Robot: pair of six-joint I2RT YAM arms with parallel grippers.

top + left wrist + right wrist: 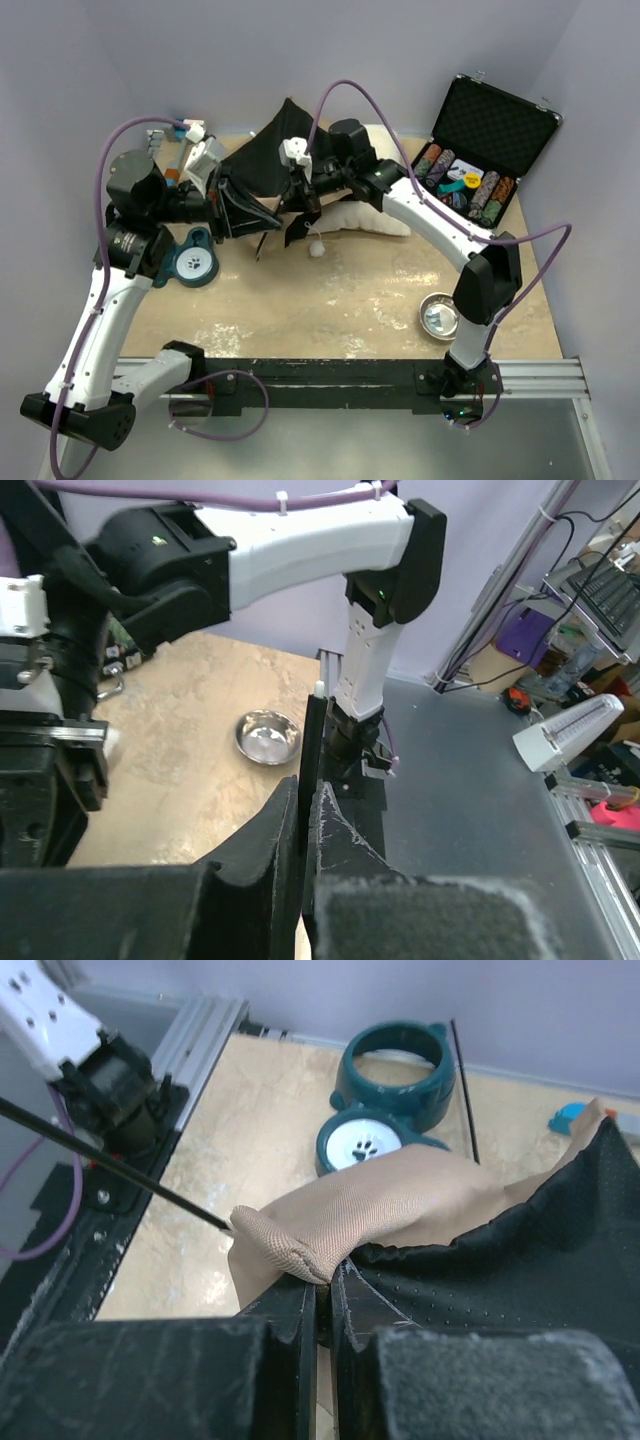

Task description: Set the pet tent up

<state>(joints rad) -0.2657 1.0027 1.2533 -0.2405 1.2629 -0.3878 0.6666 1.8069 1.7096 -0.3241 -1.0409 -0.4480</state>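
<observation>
The pet tent (pixel 268 152) lies collapsed at the back middle of the table, black lining up. Its tan outer fabric (pixel 390 1200) and dotted black lining (pixel 520 1250) show in the right wrist view. My right gripper (pixel 322 1285) is shut on a tan corner of the tent (pixel 285 1245), held above the table. A thin black pole (pixel 110 1165) reaches that corner's tip. My left gripper (pixel 305 800) is shut on a thin black pole (pixel 311 750) with a white tip, standing up between the fingers. In the top view both grippers, left (pixel 250 215) and right (pixel 298 200), meet at the tent's front edge.
A white cushion (pixel 370 218) lies right of the tent. An open black case of poker chips (pixel 480 150) stands at the back right. A metal bowl (pixel 438 316) sits near the right arm's base. A teal pet bowl (pixel 195 262) is by the left arm. Another pole (pixel 462 1090) lies beside the teal bowls (pixel 395 1060).
</observation>
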